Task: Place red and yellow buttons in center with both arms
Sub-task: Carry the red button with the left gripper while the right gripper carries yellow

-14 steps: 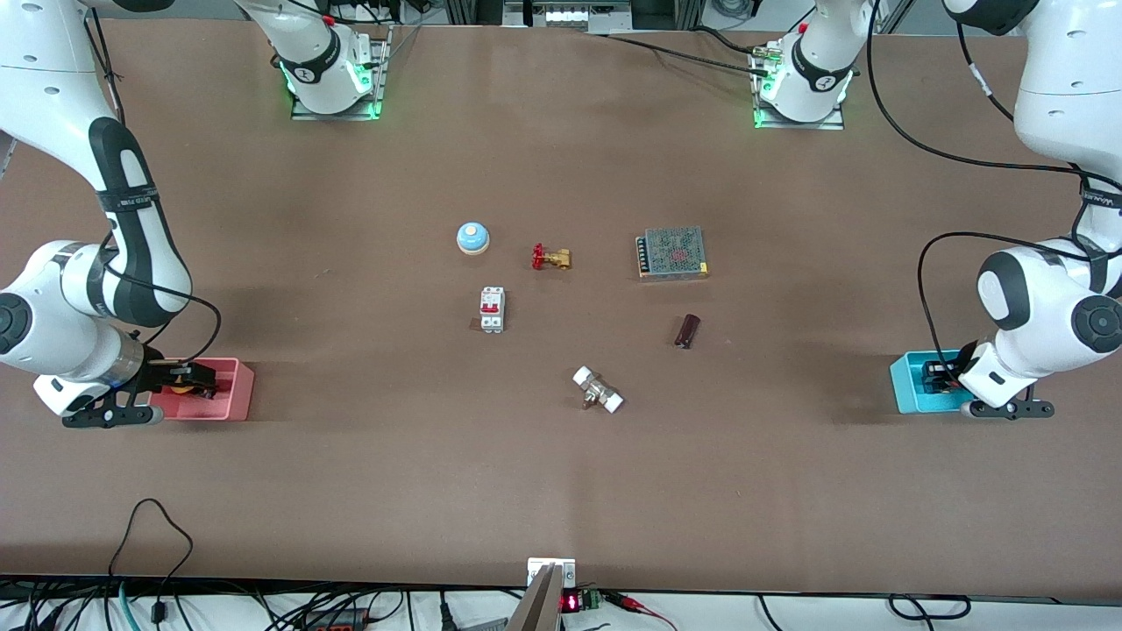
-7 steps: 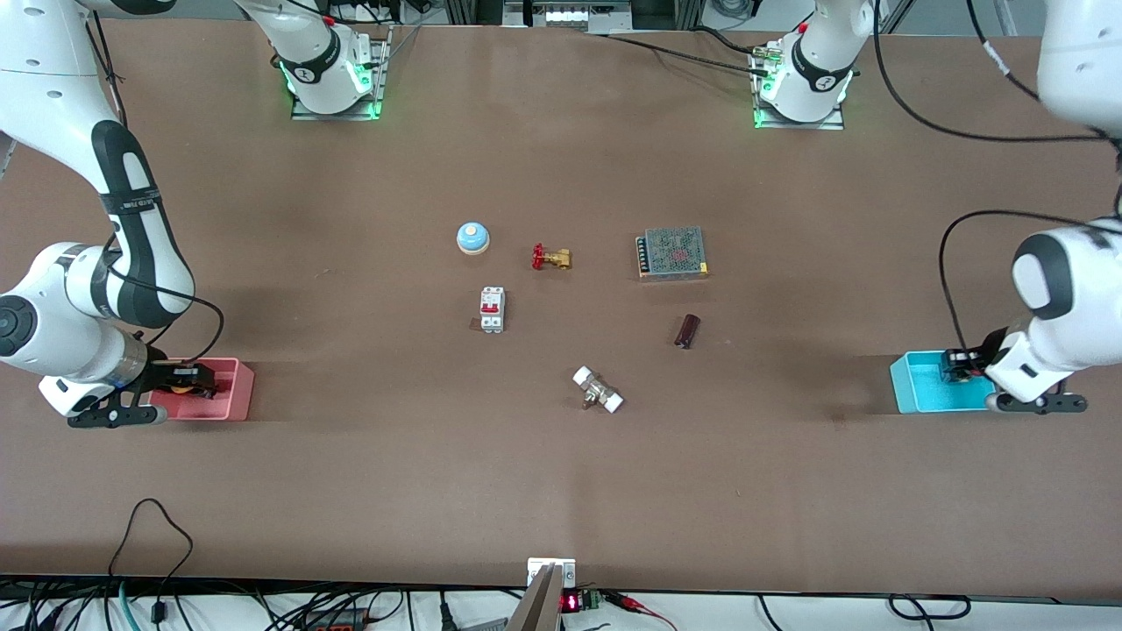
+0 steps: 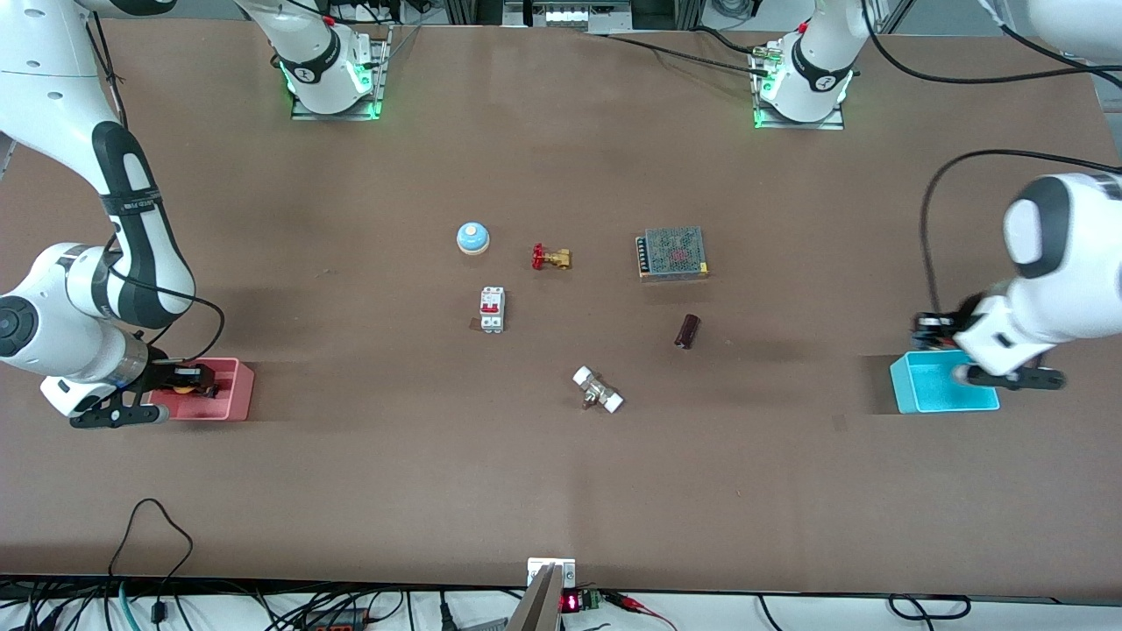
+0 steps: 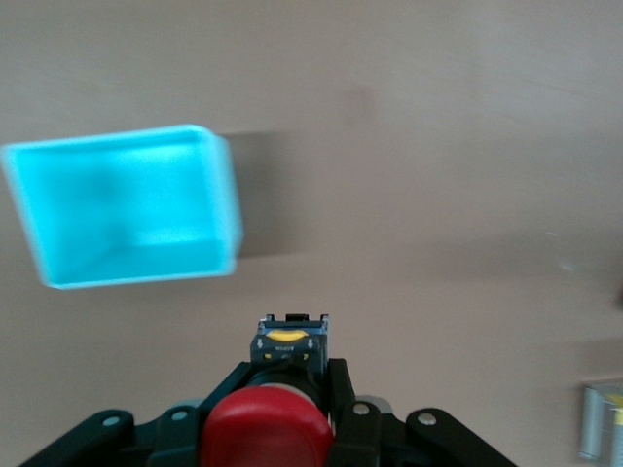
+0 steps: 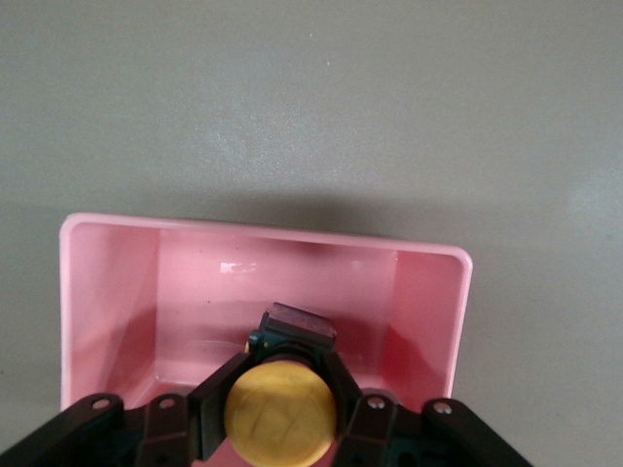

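Left gripper [image 4: 282,409] grips one red button [image 4: 265,433], seemingly airborne; right gripper [image 5: 277,394], one yellow button [image 5: 280,413]

Brown tabletop [image 3: 351,491] carrying pink bin [image 3: 230,396], cyan bin [image 3: 931,390], blue bell [image 3: 472,237], red-handled valve [image 3: 550,258], breaker [image 3: 492,309], power supply [image 3: 672,252], dark cylinder [image 3: 687,331], white-ended fitting [image 3: 598,390].

1. Middle of desk [image 3: 351,491] crowded: blue bell [image 3: 472,237], brass valve [image 3: 550,258], meshed power supply [image 3: 672,253], white breaker [image 3: 492,309], dark cylinder [image 3: 687,331], white-capped fitting [image 3: 598,390].
2. Open brown surface between this cluster and pink bin [image 3: 230,392]; likewise toward cyan bin [image 3: 927,391].
3. Wide bare strip nearer the front camera than the fitting.
4. Right tool [image 3: 184,382] sits inside pink bin walls; left tool [image 3: 931,330] hangs over bare desk beside cyan bin.
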Available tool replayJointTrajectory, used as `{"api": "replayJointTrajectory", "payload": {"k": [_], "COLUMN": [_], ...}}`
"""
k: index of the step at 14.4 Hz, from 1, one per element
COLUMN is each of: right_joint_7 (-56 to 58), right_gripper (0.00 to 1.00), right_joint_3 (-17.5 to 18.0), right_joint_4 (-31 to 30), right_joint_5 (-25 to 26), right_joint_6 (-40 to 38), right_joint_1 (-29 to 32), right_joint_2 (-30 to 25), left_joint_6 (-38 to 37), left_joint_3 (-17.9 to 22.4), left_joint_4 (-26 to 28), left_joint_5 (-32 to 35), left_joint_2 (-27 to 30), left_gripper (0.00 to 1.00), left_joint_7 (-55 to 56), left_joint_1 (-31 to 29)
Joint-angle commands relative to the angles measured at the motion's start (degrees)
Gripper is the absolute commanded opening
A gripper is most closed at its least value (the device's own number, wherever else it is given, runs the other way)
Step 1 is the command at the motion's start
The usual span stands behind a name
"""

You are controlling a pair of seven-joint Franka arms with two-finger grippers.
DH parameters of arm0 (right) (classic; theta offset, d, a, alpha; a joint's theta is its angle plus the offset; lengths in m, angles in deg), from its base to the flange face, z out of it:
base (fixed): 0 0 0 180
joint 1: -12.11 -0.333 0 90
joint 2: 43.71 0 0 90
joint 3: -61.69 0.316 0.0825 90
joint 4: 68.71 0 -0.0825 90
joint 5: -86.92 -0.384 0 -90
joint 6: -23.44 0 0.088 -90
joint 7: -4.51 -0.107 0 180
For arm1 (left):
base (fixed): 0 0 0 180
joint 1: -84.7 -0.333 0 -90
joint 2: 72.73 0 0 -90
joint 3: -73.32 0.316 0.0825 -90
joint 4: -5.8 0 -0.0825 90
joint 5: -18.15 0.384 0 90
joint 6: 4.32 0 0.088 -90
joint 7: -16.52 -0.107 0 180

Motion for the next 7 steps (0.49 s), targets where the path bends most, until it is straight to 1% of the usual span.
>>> {"api": "replayJointTrajectory", "payload": {"k": [1, 2, 3, 5, 7], "right_joint_7": [3.07, 4.56, 5.53, 5.63, 4.84], "right_gripper": [0.26, 0.26, 0.26, 0.26, 0.26], "right_joint_3": [0.89, 0.89, 0.89, 1.68, 3.17], "right_joint_4": [0.49, 0.49, 0.49, 0.75, 0.75], "right_joint_5": [-0.47, -0.56, -0.56, -0.65, -0.82], "right_joint_6": [0.13, -0.74, -3.28, -12.14, -17.34], "right_joint_1": [1.10, 1.36, 1.27, 0.92, 0.48], "right_joint_2": [0.01, -1.21, -3.13, -8.57, -12.89], "left_joint_6": [0.59, 1.99, 3.92, 7.96, 13.93], "left_joint_3": [-0.26, -0.35, -0.35, -0.44, -0.44], "left_joint_4": [0.86, 1.12, 1.47, 2.09, 4.89], "left_joint_5": [0.15, -0.20, -0.20, -0.20, -0.20], "left_joint_2": [-2.34, -3.31, -4.28, -6.91, -8.07], "left_gripper": [0.22, 0.22, 0.22, 0.22, 0.22], "left_joint_7": [3.53, 5.97, 9.56, 14.41, 19.68], "left_joint_1": [5.19, 7.30, 8.88, 12.66, 15.30]}}
